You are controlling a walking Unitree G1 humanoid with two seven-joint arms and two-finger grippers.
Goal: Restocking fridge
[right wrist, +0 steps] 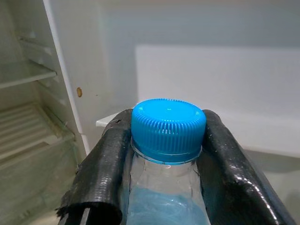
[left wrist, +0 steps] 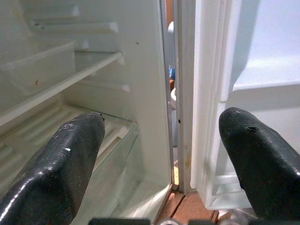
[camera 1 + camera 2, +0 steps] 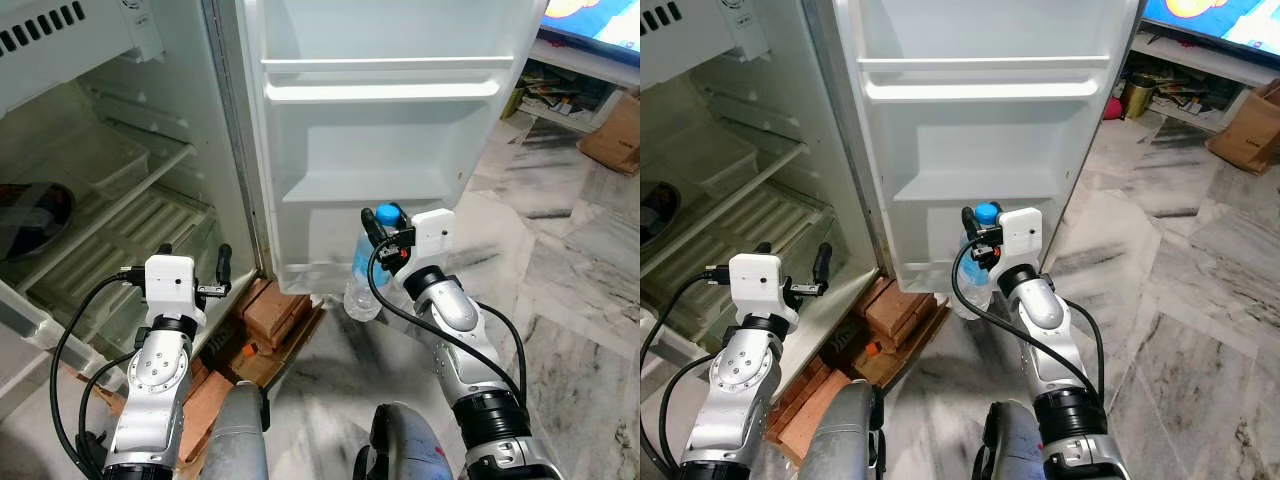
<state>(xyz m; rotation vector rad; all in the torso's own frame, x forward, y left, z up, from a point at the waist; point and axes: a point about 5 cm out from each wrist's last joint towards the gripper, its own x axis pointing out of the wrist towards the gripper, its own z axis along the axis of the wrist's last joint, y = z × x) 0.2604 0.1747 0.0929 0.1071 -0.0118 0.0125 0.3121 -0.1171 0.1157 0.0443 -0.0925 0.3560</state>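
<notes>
I see the clear plastic water bottle (image 3: 366, 281) upright, blue cap (image 1: 168, 129) on, blue label below the neck. It hangs before the open fridge door's (image 3: 380, 130) lowest shelf (image 3: 365, 186). Its liquid level is unclear, possibly part full.

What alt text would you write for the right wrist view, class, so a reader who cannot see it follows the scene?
The right gripper has its two black fingers closed around the neck of a clear plastic bottle with a blue ribbed cap. Behind it are the white inner wall of the open fridge door and, to one side, pale fridge shelves.
</notes>
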